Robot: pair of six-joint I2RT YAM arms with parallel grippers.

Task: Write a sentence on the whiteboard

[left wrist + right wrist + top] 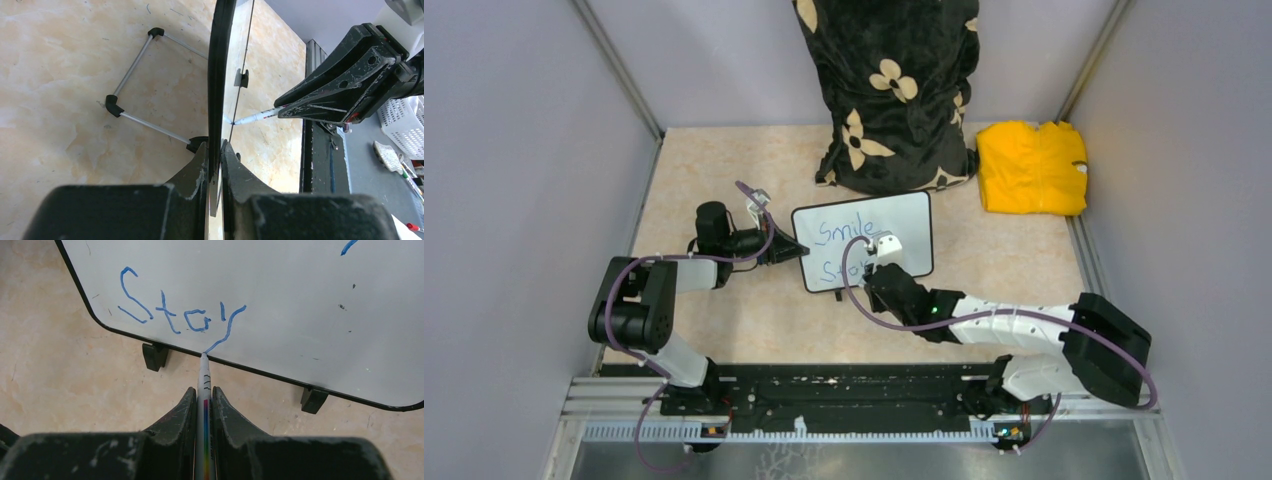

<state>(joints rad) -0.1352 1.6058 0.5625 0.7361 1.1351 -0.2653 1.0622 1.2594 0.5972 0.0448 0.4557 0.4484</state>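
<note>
Currently the small white rectangular whiteboard with rounded corners and a thin dark frame (902, 222) stands near the middle of the beige marble-patterned table (714, 170), just in front of a big black fabric bag with cream flowers (894, 90). Its two small black plastic feet (155, 356) rest on the table surface. On the back side, a thin metal wire stand with black corner pieces (132, 75) lies on the table and reaches to the lower edge of the board. The left gripper (215, 147) is clenched on the left edge of the whiteboard, with one finger on each face. The right gripper (204, 390) grasps a slim white marker pen with a coloured stripe (204, 371) between its two black fingers, and the pen points forward to the board. The tip touches the board at the lower frame, exactly where the long tail of the letter "y" ends. The blue handwritten sentence (175, 315) shows "Smile" on the upper line and "Stay" on the lower line, both in the left half of the board; the right half is blank apart from a few small dark specks. A crumpled yellow cloth (1032, 168) lies at the far right corner of the table, well apart from the board.
</note>
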